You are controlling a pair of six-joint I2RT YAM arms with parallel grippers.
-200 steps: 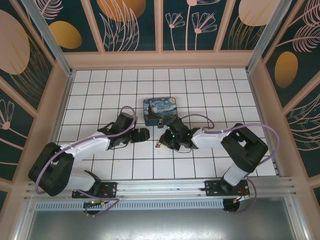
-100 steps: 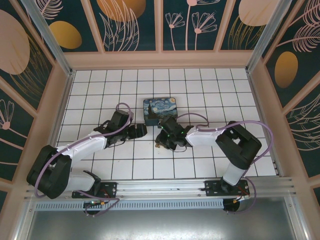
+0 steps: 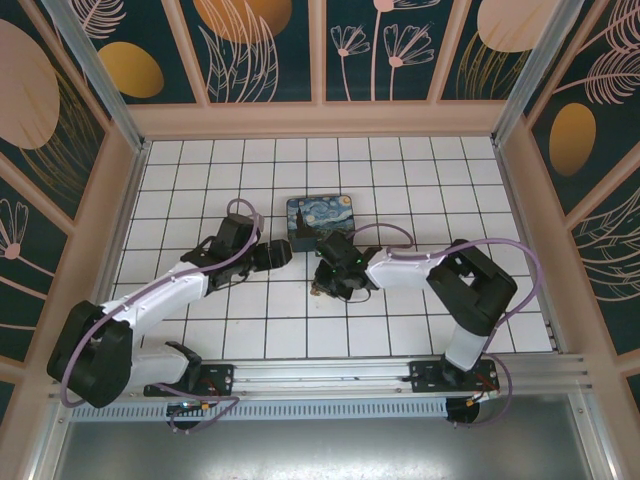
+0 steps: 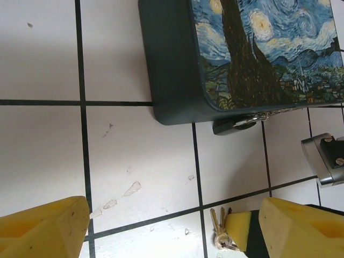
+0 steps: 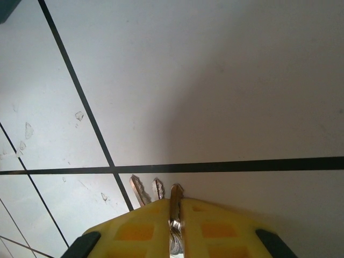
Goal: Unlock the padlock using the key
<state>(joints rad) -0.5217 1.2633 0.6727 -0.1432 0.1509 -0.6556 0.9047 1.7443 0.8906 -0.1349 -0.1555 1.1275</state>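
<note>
Your right gripper is clamped shut on the tiny slender silver-grey metal key, low over the white tiled table. The key looks light, stiff and slick, so pinch it by its flat head and leave the blade free. Farther out, your left gripper hangs wide open and empty, near the tiny dark padlock at the front edge of the blue swirly-painted tin box; the lock will likely shift when pushed, so steady its body.

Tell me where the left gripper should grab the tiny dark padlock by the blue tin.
Probably the tiny dark padlock by its body, from the open tile side: it juts clear of the wall of the blue painted tin box, with the shackle end tucked against it.
</note>
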